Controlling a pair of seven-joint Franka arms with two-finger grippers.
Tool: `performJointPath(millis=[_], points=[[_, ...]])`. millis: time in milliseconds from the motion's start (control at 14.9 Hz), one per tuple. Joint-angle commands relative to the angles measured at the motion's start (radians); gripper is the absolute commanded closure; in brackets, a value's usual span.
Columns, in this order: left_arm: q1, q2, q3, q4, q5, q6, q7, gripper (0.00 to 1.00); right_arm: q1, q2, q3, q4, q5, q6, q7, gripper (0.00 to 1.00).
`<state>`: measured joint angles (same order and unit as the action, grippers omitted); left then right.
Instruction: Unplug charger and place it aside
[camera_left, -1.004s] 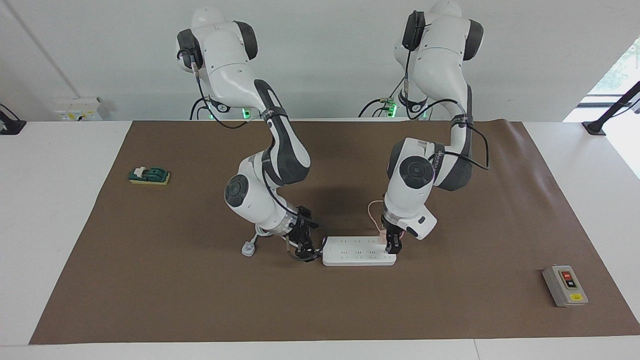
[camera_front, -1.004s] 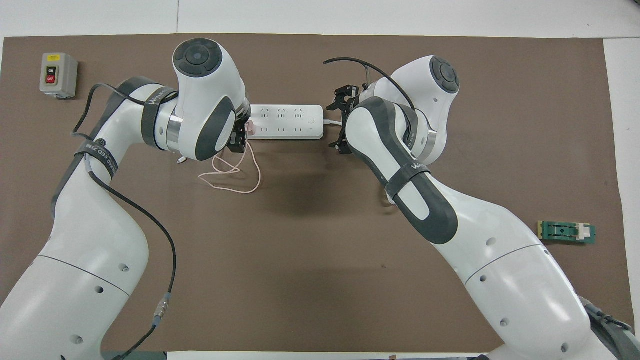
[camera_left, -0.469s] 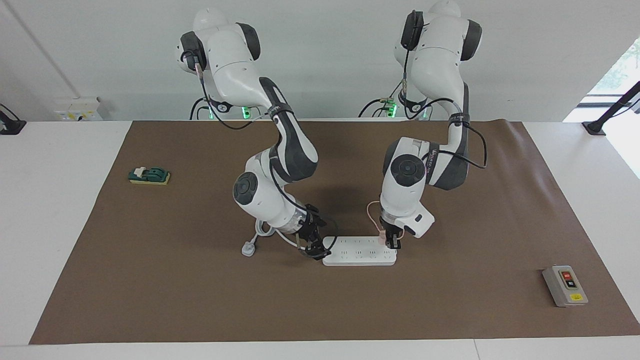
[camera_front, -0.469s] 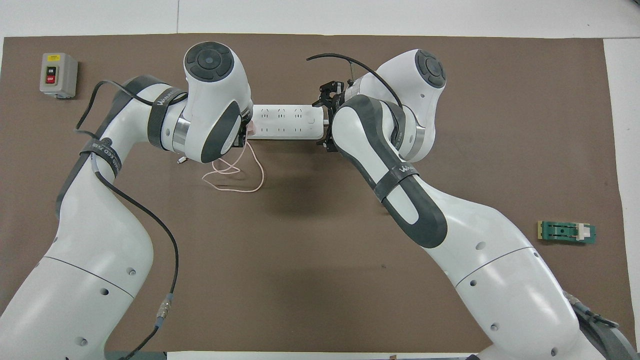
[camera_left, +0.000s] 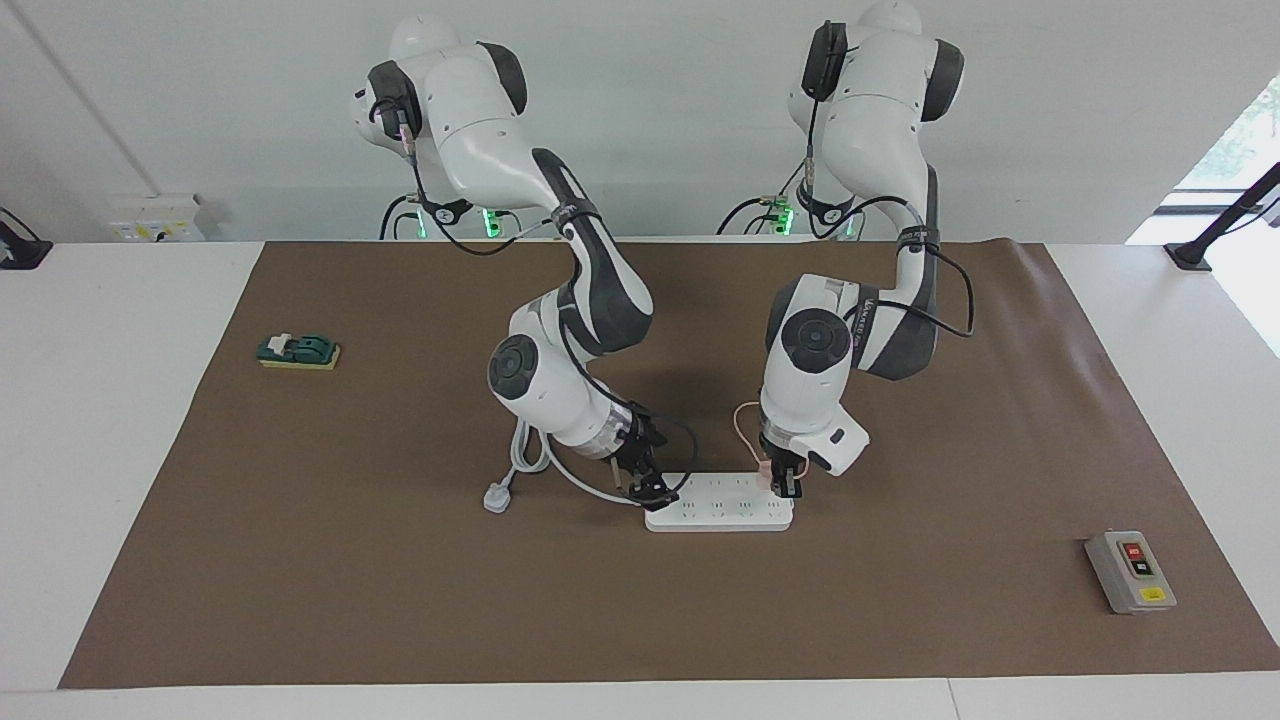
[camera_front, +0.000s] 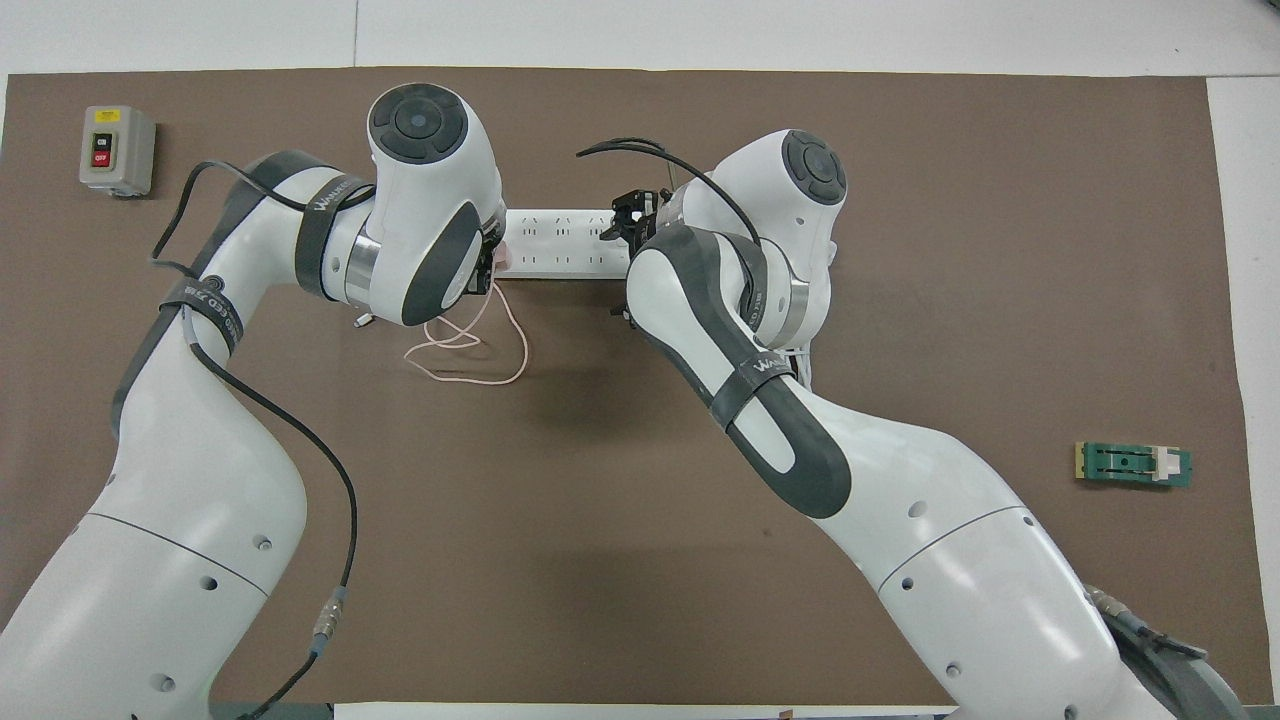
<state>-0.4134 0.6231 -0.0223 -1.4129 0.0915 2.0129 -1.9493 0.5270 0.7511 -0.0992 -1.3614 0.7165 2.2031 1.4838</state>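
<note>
Where overhead hides both tips, facing view: left tool (camera_left: 785, 482) clamped on charger (camera_left: 766, 474), right tool (camera_left: 650, 489) open.

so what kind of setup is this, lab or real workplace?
Most likely a robotics lab bench: two arms fixed at a white table with a brown mat, and staged props, a power strip, a grey switch box, laid out apart.

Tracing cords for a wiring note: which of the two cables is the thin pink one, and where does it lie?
The charger cable, looped nearer the robots than the power strip.
</note>
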Motion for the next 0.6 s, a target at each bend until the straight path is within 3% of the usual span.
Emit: performJointPath(millis=[0,536], points=[[-0.002,0.023,0.015,0.025,0.019,0.023,0.001,1.0,0.005,-0.027,-0.002,-0.048,-0.038,0.023,-0.049,0.0],[-0.004,0.023,0.015,0.025,0.022,0.023,0.006,1.0,-0.007,-0.019,-0.001,-0.033,-0.103,0.089,-0.1,0.0]])
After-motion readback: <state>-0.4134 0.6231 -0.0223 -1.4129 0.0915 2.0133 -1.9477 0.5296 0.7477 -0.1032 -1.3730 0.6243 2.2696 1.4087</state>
